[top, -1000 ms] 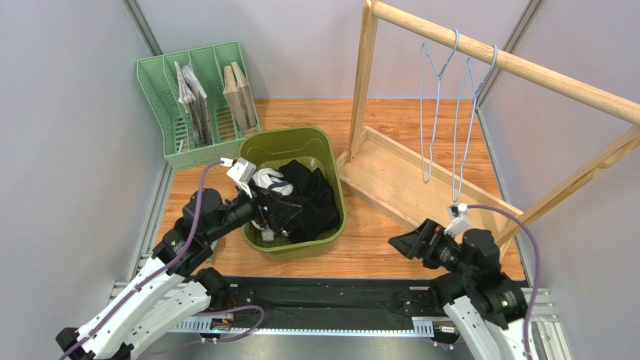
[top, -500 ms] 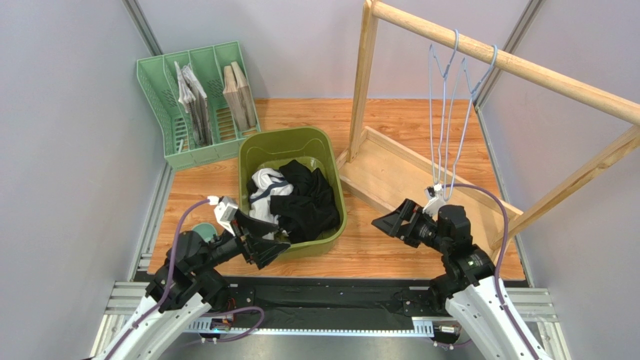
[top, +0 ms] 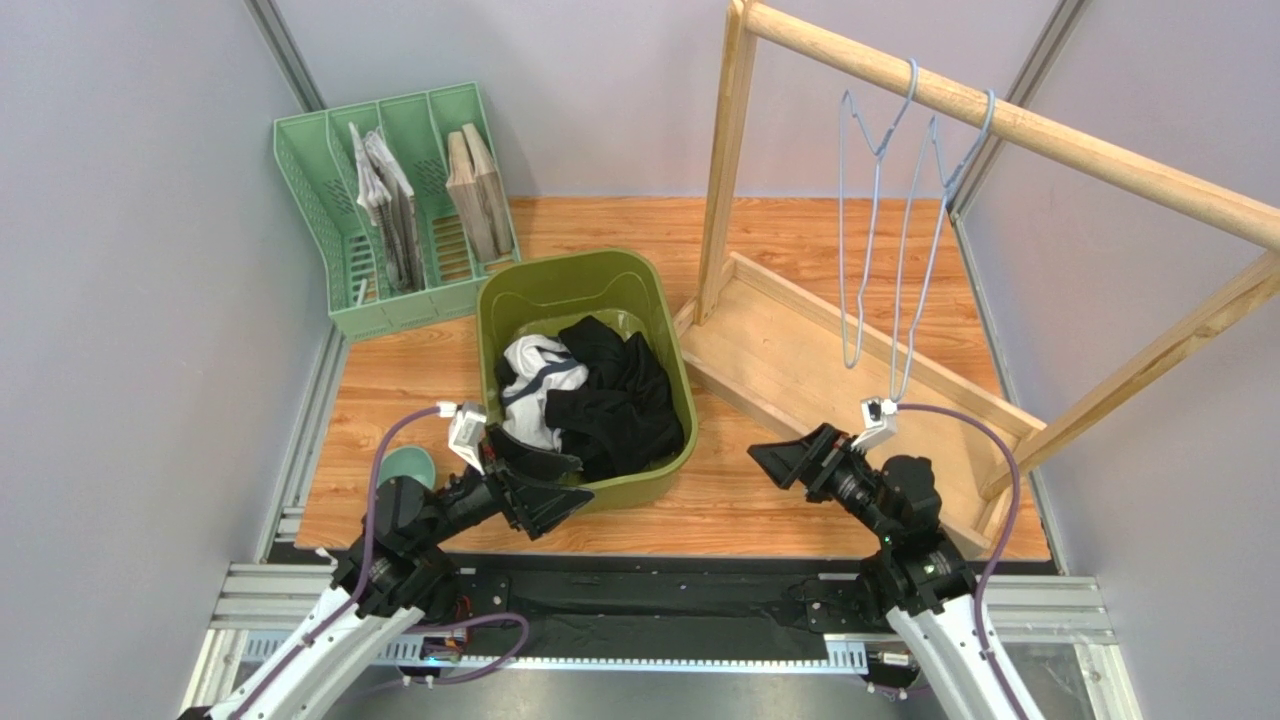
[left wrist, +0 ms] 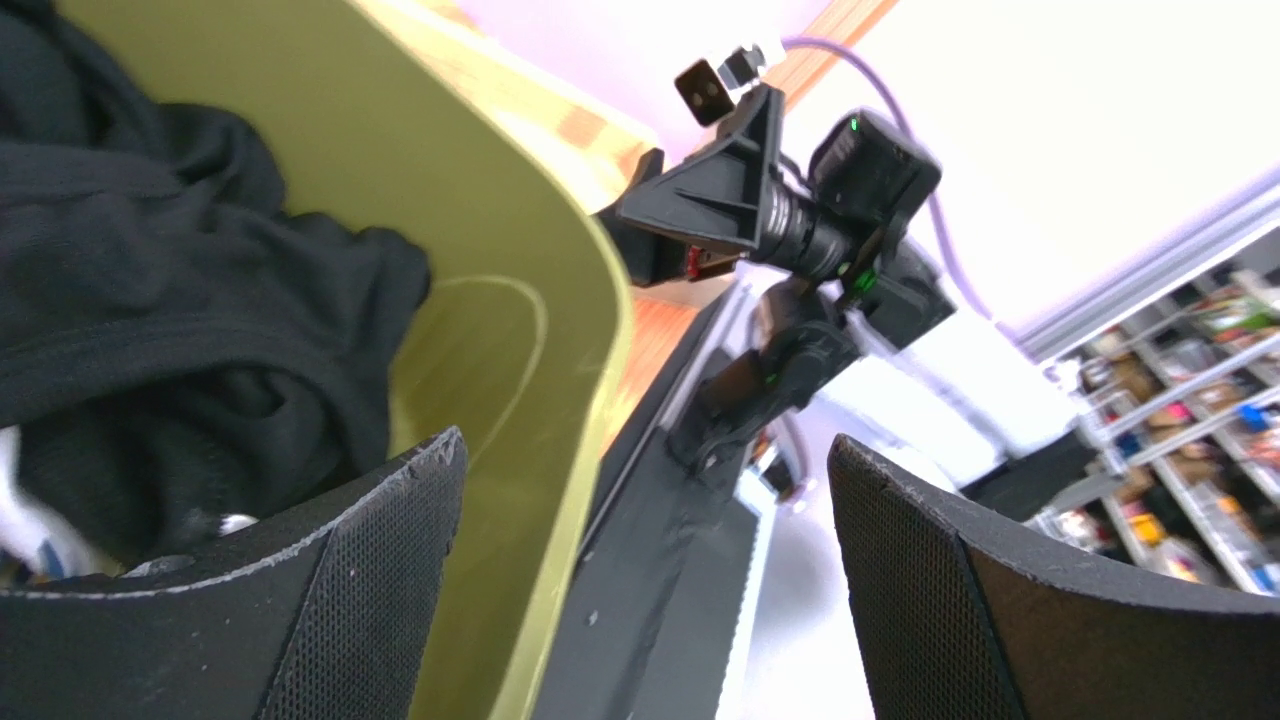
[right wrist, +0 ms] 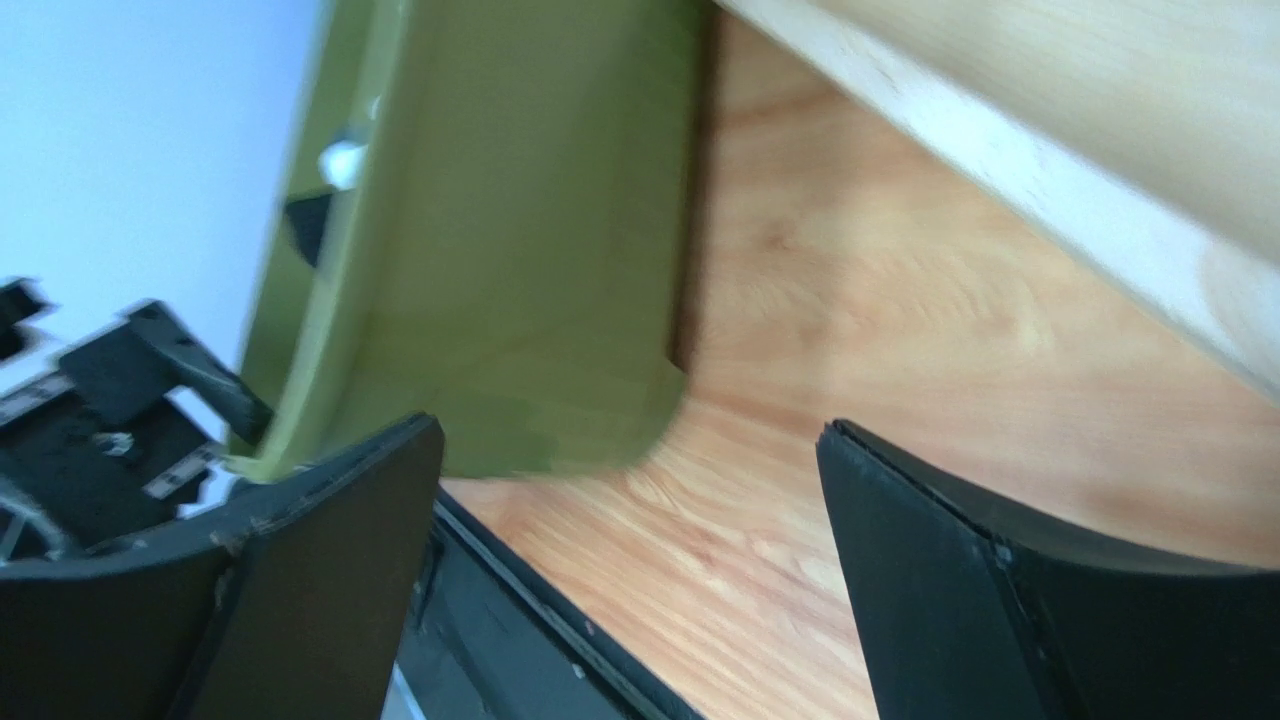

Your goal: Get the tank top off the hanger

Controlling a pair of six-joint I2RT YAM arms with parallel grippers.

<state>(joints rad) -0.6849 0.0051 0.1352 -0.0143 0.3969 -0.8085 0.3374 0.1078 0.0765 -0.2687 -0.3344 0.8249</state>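
Lying crumpled in the olive-green plastic bin (top: 579,267) is a heap of black fabric (top: 616,398) with a white, dark-trimmed garment (top: 529,368) beside it. Which piece is the tank top cannot be told from these views. Two pale blue wire hangers (top: 846,225) hang as bare wire from the rail of the light wooden clothes rack (top: 1052,138), which stands to the right of the bin.

The left gripper (top: 568,488) sits at the bin's near edge with its jaws spread wide and nothing between them but the bin's wall, seen from the left wrist camera. The right gripper (top: 771,468) hangs over the orange-brown wooden tabletop (top: 721,518) between the bin and the rack's base, its jaws also released and empty.

A mint-green plastic file sorter (top: 323,180) holding folded cloth items stands at the table's back left.
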